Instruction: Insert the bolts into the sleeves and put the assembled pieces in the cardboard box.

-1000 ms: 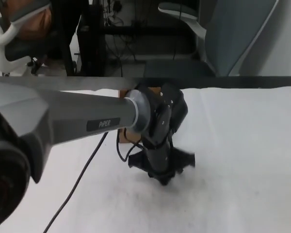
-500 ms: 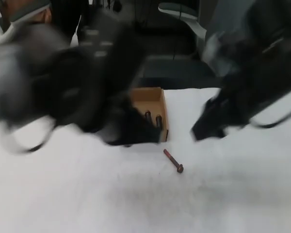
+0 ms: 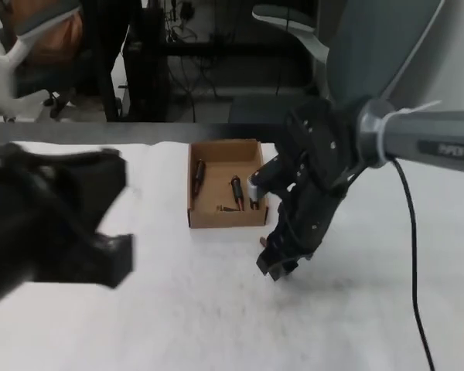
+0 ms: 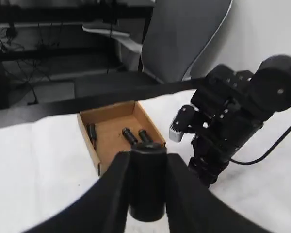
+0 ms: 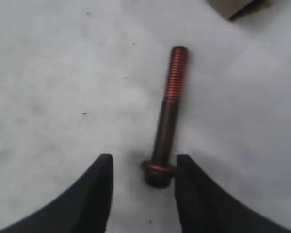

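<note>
A reddish bolt (image 5: 167,114) lies flat on the white cloth, its threaded end toward the cardboard box (image 5: 235,6). My right gripper (image 5: 144,161) stands open just over it, one finger on each side of the bolt's head. In the high view the right gripper (image 3: 278,264) is low on the cloth right of the cardboard box (image 3: 192,210) and covers the bolt. My left gripper (image 4: 148,156) is shut on a black sleeve (image 4: 146,189), held upright above the cloth in front of the cardboard box (image 4: 89,145). Several dark assembled pieces (image 3: 236,185) lie in the box.
The left arm (image 3: 54,220) is a large blurred mass at the near left. The right arm's cable (image 3: 410,255) hangs down at the right. Office chairs and a dark bench edge (image 3: 139,133) stand beyond the white cloth (image 3: 216,309).
The left arm has swung from the middle of the bench back to the left. The right arm has come in and dropped over the bolt that lay bare half a second ago.
</note>
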`<state>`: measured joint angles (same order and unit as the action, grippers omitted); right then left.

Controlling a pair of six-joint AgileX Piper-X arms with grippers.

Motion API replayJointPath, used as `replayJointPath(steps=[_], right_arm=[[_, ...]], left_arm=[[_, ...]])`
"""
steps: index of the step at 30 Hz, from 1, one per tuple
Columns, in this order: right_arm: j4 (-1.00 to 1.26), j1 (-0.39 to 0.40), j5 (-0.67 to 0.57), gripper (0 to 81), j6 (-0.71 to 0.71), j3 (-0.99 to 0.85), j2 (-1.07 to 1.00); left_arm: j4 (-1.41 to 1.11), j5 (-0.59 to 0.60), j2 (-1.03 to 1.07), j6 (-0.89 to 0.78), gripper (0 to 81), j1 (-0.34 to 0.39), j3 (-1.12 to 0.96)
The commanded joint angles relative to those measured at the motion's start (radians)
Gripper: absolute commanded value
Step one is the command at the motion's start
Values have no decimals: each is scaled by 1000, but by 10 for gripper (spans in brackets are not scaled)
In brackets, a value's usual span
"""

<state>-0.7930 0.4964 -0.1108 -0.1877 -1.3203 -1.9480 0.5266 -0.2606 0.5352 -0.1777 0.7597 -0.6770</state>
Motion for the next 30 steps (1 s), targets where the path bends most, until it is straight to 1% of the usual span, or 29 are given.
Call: replayJointPath(steps=[1,3,4,7,8,9,10,11,12,13,14,16,18,22,25,27,28,30], right_arm=[[47,3,-3,235,-34,-16,-45],[46,3,-1,59,-75,-27,-79],[39,3,1,4,-100,-32,-90],[9,3,1,6,-127,-38,-102],[0,6,1,6,-162,-38,-102],[-9,12,1,6,-235,-38,-98],[-26,21,1,6,-339,-38,-93],[-46,30,1,6,-446,-38,-87],[-82,44,18,6,-581,-38,-78],[-110,55,52,6,-667,-38,-70],[-145,72,111,6,-725,-38,-60],[-212,99,218,6,-785,-38,-41],[-294,133,299,6,-817,-38,-26],[-351,220,490,6,-840,-14,12],[-341,297,506,6,-895,5,50],[-325,345,487,6,-944,8,72],[-312,369,461,6,-957,8,82],[-286,411,355,6,-960,8,95]], left_arm=[[-31,-3,-45,36,18,-3,-1],[-31,-3,-53,37,18,-3,-1],[-31,0,-53,40,18,-3,-1],[-13,0,-53,51,18,-3,-1],[1,0,-53,51,18,-3,-1],[10,0,-53,51,18,-5,-1],[18,0,-53,51,18,-4,-1],[23,0,-53,59,18,-4,-1],[23,0,-53,69,18,-4,-1],[23,0,-53,76,18,-4,-1],[23,0,-53,81,18,-4,-1],[23,0,-53,81,18,-4,-1],[23,0,-53,81,18,-4,-1],[6,0,-53,81,18,-4,-1],[-1,0,-53,81,18,-4,-1],[-1,17,-62,73,18,-4,-1],[-1,31,-69,69,18,-4,-1],[-6,46,-93,59,18,-4,-1]])
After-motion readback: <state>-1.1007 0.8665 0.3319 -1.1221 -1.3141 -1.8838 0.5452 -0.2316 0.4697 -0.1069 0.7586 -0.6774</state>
